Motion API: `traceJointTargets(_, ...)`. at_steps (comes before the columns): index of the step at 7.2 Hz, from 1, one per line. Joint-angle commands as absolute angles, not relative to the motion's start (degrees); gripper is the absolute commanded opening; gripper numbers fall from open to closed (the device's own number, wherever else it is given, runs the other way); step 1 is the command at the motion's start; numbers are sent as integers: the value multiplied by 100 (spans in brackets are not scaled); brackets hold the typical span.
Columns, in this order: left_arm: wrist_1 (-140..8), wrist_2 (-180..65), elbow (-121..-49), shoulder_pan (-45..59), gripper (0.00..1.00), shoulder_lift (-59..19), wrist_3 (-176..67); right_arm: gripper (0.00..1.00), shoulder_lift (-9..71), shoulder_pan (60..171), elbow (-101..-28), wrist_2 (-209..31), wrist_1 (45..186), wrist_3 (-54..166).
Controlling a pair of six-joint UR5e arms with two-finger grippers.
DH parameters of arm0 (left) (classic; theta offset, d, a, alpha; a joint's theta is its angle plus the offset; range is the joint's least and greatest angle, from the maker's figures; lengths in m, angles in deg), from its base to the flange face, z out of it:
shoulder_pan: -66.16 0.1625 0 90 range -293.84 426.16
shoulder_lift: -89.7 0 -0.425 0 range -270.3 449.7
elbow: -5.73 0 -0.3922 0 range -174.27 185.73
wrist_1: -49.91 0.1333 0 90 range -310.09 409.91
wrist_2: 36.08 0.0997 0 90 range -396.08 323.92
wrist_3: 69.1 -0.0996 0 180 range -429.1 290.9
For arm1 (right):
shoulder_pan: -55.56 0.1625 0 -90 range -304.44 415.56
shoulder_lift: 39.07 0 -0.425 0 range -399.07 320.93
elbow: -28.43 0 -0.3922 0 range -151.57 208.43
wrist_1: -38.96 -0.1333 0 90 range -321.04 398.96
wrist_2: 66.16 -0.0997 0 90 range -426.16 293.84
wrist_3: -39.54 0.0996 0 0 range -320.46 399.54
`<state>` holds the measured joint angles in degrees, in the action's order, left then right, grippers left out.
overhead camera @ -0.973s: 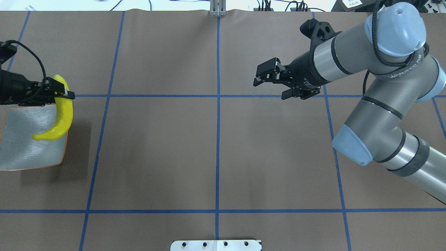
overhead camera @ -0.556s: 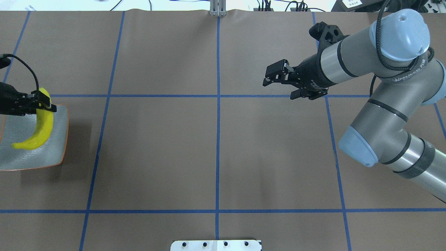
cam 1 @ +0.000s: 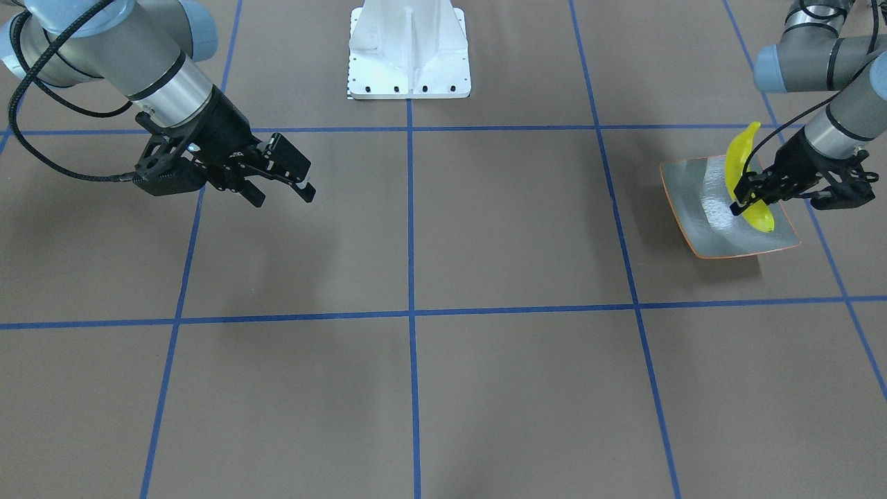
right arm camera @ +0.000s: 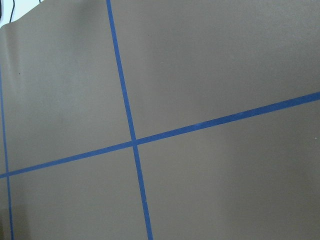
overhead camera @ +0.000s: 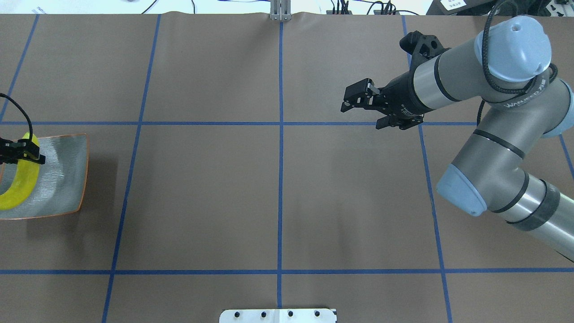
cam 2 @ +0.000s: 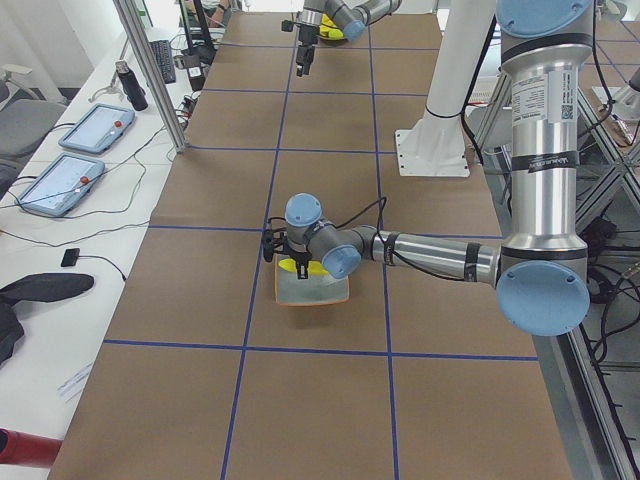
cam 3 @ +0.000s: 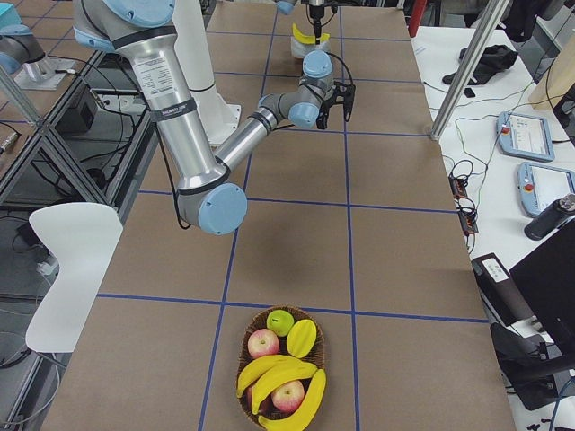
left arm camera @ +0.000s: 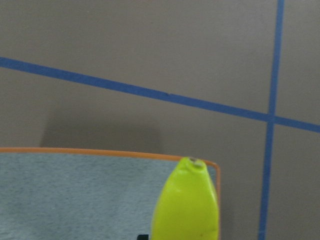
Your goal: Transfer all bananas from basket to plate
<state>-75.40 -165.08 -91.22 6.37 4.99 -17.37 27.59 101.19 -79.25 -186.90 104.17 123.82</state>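
Banana hangs over the plate, clamped by the left fingers, low enough to set down inside the rim. Right fingers hover apart above the table, likely idle. More bananas lie in the basket.

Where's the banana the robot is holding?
In the overhead view the banana is at the far left edge, over the grey plate, held in the left claw.
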Motion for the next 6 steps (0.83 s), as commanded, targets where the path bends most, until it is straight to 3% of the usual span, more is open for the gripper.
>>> traceJointTargets(1, -7525, -16449, -8912, 640, 0, 471, -1812, 100, 2755, 10082, -7906, -18561, 10417, 12382)
traceJointTargets(6, -7524, -16168, -8761, 675, 0, 400, -1795, 100, 2755, 10064, -7906, -18560, 10409, 12382)
